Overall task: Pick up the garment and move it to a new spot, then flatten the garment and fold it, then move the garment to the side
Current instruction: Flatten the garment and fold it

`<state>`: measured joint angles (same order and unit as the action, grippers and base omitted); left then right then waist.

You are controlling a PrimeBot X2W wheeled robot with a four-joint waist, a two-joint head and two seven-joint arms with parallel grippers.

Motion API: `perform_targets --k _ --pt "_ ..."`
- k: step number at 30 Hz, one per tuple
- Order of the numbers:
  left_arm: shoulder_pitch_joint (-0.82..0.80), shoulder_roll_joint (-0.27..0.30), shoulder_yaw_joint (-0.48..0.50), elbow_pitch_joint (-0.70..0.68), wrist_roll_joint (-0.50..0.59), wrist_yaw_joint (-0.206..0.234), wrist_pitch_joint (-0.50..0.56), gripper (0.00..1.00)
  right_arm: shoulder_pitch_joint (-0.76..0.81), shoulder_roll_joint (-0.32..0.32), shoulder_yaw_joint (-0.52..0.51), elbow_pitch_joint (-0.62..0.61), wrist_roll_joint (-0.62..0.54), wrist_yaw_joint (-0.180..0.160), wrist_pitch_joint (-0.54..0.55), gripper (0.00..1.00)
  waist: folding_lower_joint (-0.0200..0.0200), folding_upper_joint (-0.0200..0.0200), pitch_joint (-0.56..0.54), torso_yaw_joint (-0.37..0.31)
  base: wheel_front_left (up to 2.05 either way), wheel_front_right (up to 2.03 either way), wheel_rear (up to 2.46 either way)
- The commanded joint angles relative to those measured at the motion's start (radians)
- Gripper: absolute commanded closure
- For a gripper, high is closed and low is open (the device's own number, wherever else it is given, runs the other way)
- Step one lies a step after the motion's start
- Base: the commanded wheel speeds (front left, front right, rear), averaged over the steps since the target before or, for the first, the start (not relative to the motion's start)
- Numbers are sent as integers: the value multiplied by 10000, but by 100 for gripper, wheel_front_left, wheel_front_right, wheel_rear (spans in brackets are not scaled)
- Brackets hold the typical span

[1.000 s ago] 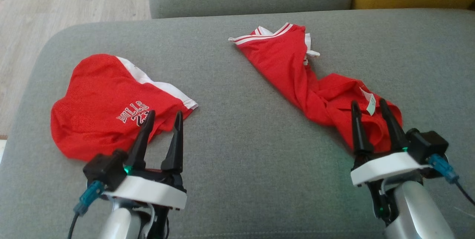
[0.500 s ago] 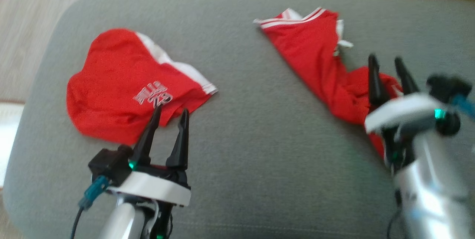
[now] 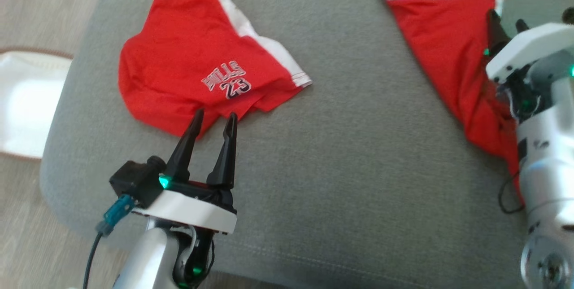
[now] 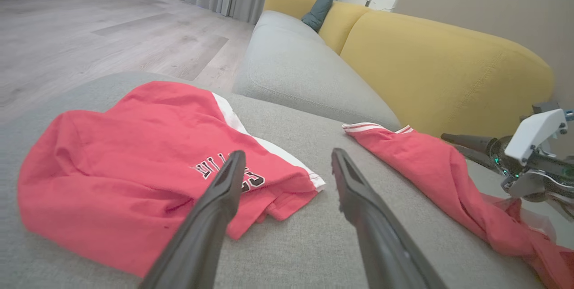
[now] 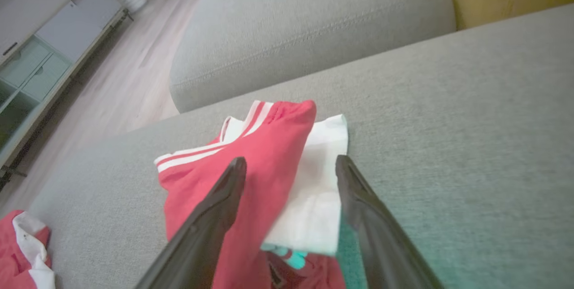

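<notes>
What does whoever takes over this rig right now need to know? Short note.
Left gripper: open, holding nothing, tips at the near edge of the BULLS 23 garment.
Right gripper: open, fingers either side of the twisted red garment near its striped end, not gripping.
Both garments lie crumpled and apart on the grey cushion.
Done: nothing visible; no garment lifted, flattened or folded.
Left: grasp, relocate, flatten, fold, move aside.

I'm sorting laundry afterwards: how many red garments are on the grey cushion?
2. The lettered garment lies ahead of the left gripper; the twisted, stripe-trimmed garment lies under the right gripper.
</notes>
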<state>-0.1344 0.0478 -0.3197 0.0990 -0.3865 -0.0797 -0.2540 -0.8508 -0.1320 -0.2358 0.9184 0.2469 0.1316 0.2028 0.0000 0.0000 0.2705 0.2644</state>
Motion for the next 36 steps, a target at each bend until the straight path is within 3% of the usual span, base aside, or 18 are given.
perform_targets --k 1,8,9,10,16,22,23,29,36 --pt "-380 24 226 -267 -51 -32 -78 0 -594 52 102 -82 -121 -9 111 0 0 0 235 228 0 0 0" --pt "-517 24 109 -270 -95 -37 -78 0 -1649 -60 -202 1040 -466 -9 353 0 0 0 531 372 0 0 0" --pt "-533 24 97 -269 -103 -33 -78 0 -1763 -59 -200 1160 -511 -9 331 24 0 0 557 370 0 0 0" --pt "-547 24 87 -264 -107 -30 -78 0 -1874 -44 -129 1232 -567 -9 257 100 0 0 576 364 0 0 0" --pt "-593 24 127 -171 -91 -1 -78 0 -2114 287 732 1244 -276 -9 -472 100 0 0 465 190 0 0 0" --pt "-436 24 244 -87 -32 5 -78 0 -1330 697 3115 338 1105 -9 -857 100 0 0 -80 -146 0 0 0" --pt "-436 24 244 -87 -32 5 -78 0 -1330 697 3115 338 1105 -9 -857 100 0 0 -80 -146 0 0 0" --pt "-183 24 223 -16 18 48 -78 0 153 773 5725 -1157 2449 -9 -317 100 0 0 -659 -329 0 0 0" --pt "214 24 270 64 99 71 -78 0 1923 360 7806 -2689 3396 -9 650 100 0 0 -1255 -390 0 0 0"
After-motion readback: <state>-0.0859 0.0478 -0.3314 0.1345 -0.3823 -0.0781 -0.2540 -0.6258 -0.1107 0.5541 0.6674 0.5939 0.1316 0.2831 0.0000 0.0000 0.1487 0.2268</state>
